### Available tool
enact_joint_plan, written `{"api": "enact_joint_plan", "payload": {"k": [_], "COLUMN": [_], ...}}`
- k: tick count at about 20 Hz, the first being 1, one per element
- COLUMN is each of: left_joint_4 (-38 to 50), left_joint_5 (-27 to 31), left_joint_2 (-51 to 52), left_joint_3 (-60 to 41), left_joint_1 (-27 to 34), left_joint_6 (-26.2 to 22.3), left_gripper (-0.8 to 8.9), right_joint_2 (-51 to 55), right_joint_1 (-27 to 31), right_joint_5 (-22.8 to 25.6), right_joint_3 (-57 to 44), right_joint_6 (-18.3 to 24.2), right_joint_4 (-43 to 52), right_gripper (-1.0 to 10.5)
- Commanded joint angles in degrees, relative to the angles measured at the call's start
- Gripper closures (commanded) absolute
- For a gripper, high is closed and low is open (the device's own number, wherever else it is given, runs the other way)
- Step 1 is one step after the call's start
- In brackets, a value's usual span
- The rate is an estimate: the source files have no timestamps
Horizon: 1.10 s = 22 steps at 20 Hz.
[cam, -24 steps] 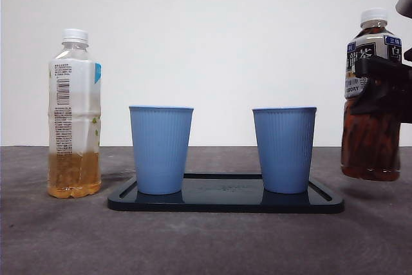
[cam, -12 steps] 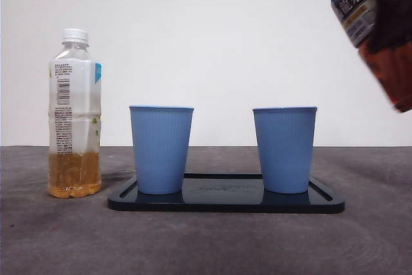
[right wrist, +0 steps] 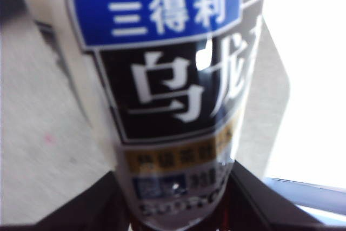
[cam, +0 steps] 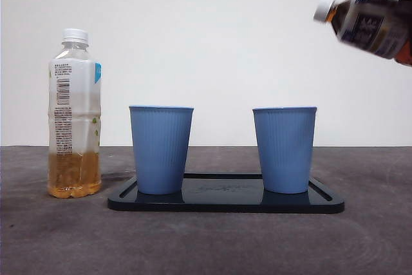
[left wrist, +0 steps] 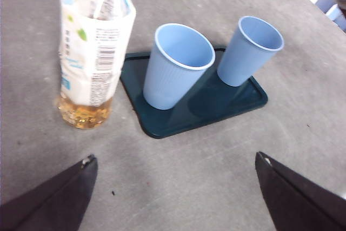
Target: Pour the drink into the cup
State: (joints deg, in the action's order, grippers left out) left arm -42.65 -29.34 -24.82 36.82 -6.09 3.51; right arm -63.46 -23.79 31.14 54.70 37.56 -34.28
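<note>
At upper right of the front view, the right gripper (right wrist: 178,209) is gripping the dark tea bottle (cam: 367,25), jaws closed around its body. The bottle is lying nearly level, white cap (cam: 323,8) on and pointing left, high above and right of the right cup (cam: 284,149). Both blue cups are standing on the dark tray (cam: 225,201); contents cannot be seen from here. The left gripper (left wrist: 173,198) is hanging open over the tabletop (left wrist: 205,166), near the light bottle (left wrist: 94,52). Judgement: lifting done; uncapping and pouring remain.
</note>
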Motion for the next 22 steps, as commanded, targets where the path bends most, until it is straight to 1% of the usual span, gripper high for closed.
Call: {"api": "enact_joint_plan", "payload": {"k": [1,5,8,13,18,22], "left_joint_4": [0.39,0.39,0.28,0.24,0.26,0.22], "left_joint_5": [-0.24,-0.24,-0.24,-0.24,-0.24,-0.24], "left_joint_2": [-0.11,-0.11,-0.11,-0.11,-0.11,-0.11], "left_joint_3": [1.01,1.01,1.01,1.01,1.01,1.01], "left_joint_1": [-0.81,-1.55,-1.55,-2.1,-2.29,-2.58], "left_joint_6": [-0.96,-0.96,-0.96,-0.96,-0.98,-0.98], "left_gripper": [3.44,3.44,3.44,3.44,3.44,3.44], "right_joint_2": [-2.19,-5.92,-8.13,-11.02,-11.43,-11.43], "right_joint_1": [-2.36,-4.96,-6.12,-7.37,-8.26,-8.46], "right_joint_5": [4.52,9.79,12.44,17.29,18.51,18.67], "right_joint_3": [2.32,2.32,2.32,2.32,2.32,2.32], "right_joint_6": [5.31,10.82,13.0,18.95,22.56,22.97], "right_joint_4": [2.45,2.54,3.21,6.01,7.28,7.21], "right_gripper": [8.2,8.2,8.2,8.2,8.2,8.2]}}
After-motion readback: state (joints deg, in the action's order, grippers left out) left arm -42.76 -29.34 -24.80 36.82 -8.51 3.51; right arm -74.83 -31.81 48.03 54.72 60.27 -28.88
